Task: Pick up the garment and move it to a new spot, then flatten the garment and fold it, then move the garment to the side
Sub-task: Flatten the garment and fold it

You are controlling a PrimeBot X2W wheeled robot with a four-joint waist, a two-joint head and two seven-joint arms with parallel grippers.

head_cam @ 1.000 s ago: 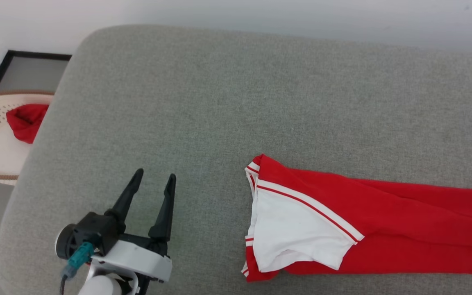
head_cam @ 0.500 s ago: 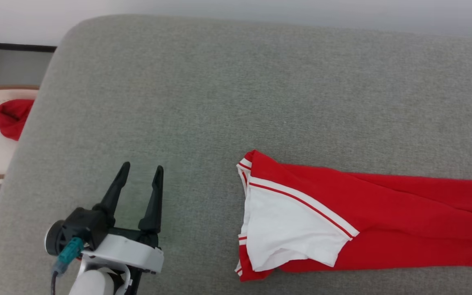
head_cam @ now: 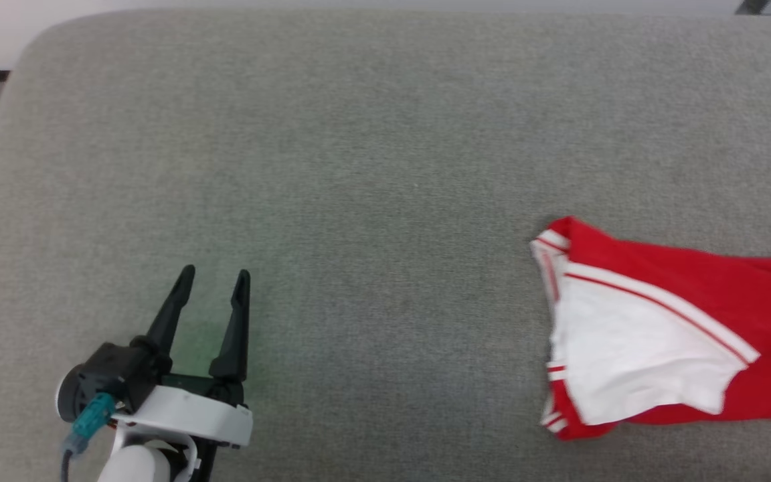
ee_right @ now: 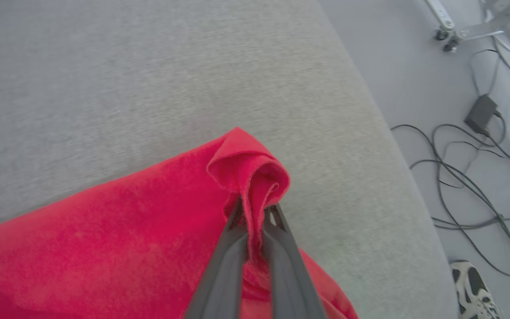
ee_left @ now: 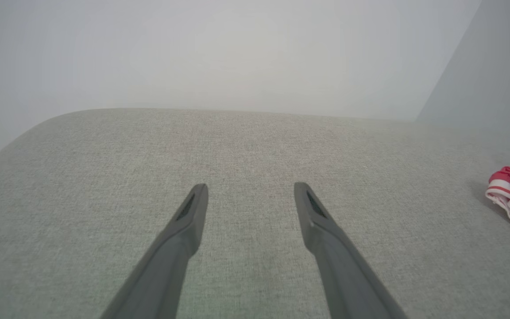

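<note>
The garment [head_cam: 680, 335] is seen at the right edge of the head view, laid on a grey cushion [head_cam: 385, 134], with its white sleeve and striped trim turned toward the middle of the frame. In the right wrist view, a bunched red fold of it is pinched between the closed fingers of the right gripper [ee_right: 255, 208] at the lower middle, near the cushion's rounded edge. The left gripper [head_cam: 215, 272] is held at the lower left of the head view with its fingers spread and nothing between them, well apart from the garment. Cables [ee_right: 467, 177] and a shoe [ee_right: 472, 288] are seen on the floor at the right.
</note>
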